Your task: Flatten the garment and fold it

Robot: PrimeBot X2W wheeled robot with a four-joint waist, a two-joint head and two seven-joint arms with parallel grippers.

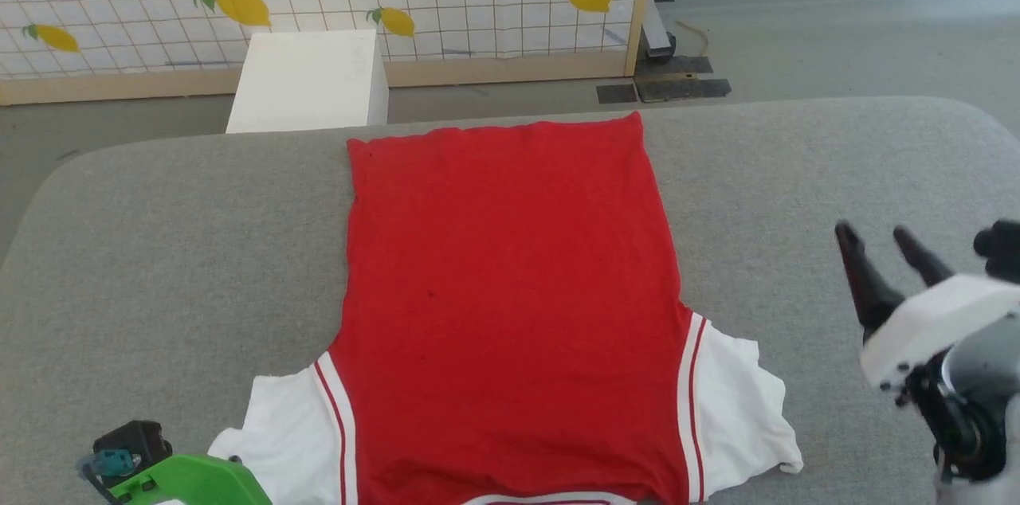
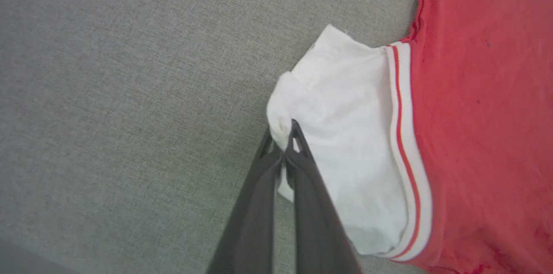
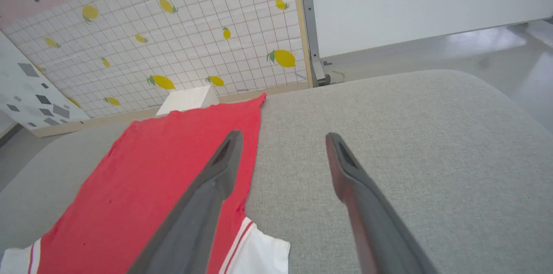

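Red jersey T-shirt with white sleeves (image 1: 510,290) lies flat on grey fabric tabletop (image 1: 159,250). Left claw (image 2: 283,135) pinches one sleeve's edge. Right claw (image 3: 284,135) is wide, empty, hovering alongside. Risk: a one-sided pull would skew or rumple the shirt.

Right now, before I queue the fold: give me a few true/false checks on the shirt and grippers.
1. The left gripper is shut on the garment's white sleeve. True.
2. The right gripper grips the other sleeve. False: its jaws stand open over the grey surface, beside the garment, holding nothing.
3. The garment's red body lies spread flat, hem away from the robot. True.
4. The number 3 faces up. False: the upward side is plain red.
5. The white box sits on the garment. False: it stands beyond the grey surface's far edge.
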